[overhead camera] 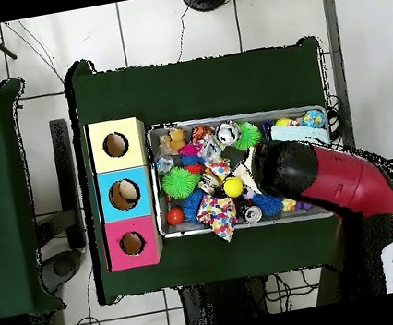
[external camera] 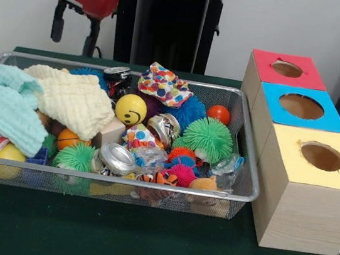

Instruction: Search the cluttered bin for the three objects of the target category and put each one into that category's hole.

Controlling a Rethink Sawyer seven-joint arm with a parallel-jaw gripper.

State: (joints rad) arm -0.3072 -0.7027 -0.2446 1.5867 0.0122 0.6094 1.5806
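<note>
1. Three wooden boxes with round holes stand in a row on the green desk (external camera: 140,250) just beside one short end of the wire mesh bin (external camera: 249,170): a pink-topped box (external camera: 286,69), a blue-topped box (external camera: 299,108) and a yellow-topped box (external camera: 319,156).
2. The red and black arm (overhead camera: 339,178) hangs above the bin's other end, where the pale green cloth (external camera: 2,107) and cream cloth (external camera: 72,101) lie; the gripper (external camera: 75,28) holds nothing, and it is wide open.
3. This looks like the search step: no target is picked yet. Which category is wanted cannot be read from the scene.
4. If cans are wanted, the crushed silver can (external camera: 116,158) lies near the bin's front rim, its long axis roughly across that rim, one end face towards the front camera.
5. The next move calls for descending among the spiky balls without snagging cloth.
</note>
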